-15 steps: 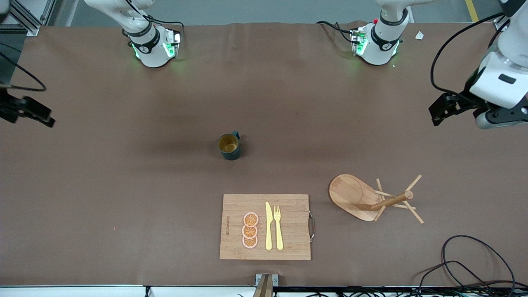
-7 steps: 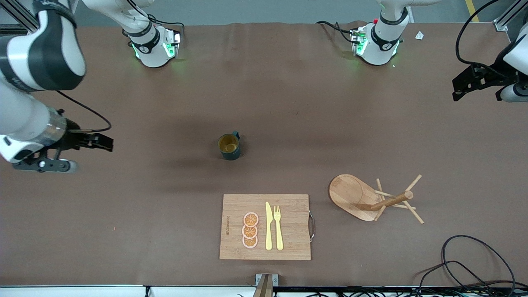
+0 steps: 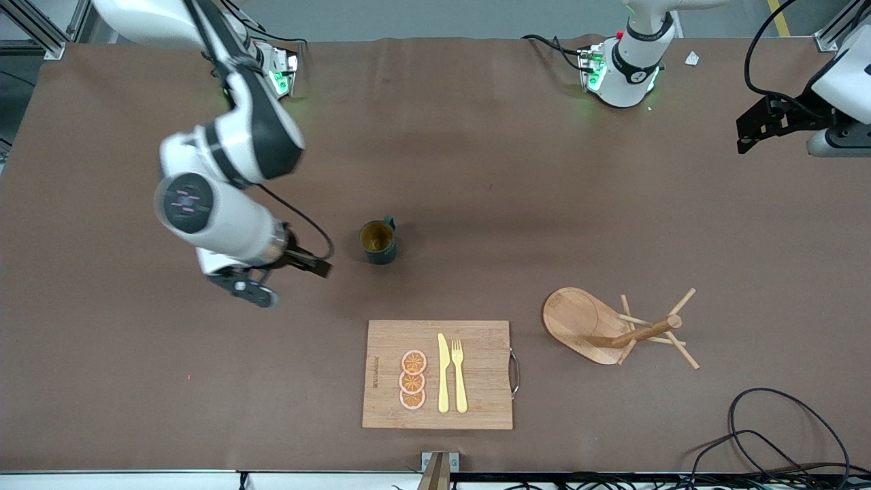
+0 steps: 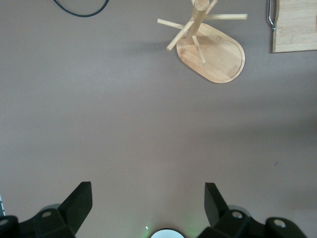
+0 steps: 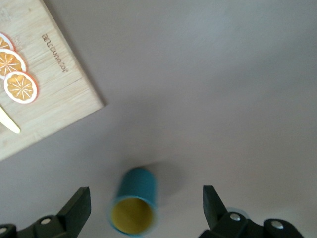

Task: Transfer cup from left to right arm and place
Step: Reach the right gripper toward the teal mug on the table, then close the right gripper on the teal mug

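Observation:
The cup [image 3: 378, 241], a dark teal mug with a tan-yellow inside, stands upright on the brown table near its middle. My right gripper [image 3: 318, 266] is open and empty, over the table close beside the cup, toward the right arm's end. In the right wrist view the cup [image 5: 134, 206] shows between and below the open fingers of that gripper [image 5: 146, 198], apart from both. My left gripper [image 3: 747, 138] is open and empty, held high over the left arm's end of the table; its wrist view shows the spread gripper [image 4: 147, 192] over the table, with the peg rack and part of the cutting board beyond it.
A wooden cutting board [image 3: 476, 354] with orange slices, a yellow knife and a fork lies nearer the front camera than the cup. A wooden peg rack [image 3: 612, 327] stands beside it toward the left arm's end. Black cables [image 3: 776, 435] lie at that front corner.
My right arm has swung in from the table's end to just beside the cup. My left gripper has moved slightly. The cup has not moved.

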{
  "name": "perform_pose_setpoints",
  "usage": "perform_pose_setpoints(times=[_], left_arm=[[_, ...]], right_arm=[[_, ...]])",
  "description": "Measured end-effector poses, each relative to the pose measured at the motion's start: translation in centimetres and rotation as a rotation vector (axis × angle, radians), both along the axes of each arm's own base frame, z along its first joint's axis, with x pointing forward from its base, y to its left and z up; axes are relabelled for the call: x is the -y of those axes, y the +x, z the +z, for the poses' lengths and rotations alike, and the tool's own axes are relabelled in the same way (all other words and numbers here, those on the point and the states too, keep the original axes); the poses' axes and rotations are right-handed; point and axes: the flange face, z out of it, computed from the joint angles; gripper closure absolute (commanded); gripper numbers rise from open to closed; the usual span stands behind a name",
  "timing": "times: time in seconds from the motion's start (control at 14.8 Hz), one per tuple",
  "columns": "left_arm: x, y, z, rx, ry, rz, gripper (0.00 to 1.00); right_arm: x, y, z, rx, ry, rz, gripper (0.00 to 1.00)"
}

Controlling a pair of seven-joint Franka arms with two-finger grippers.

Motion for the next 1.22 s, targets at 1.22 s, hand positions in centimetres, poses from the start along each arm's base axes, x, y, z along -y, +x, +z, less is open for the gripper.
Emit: perform_pose_setpoints(times=[1.22], left_arm=[[0.2, -0.1, -0.6, 0.052, -0.002, -0.007, 0.00]], right_arm=[[-11.2, -5.5, -13.5, -0.115, 0.009, -0.152, 0.28]])
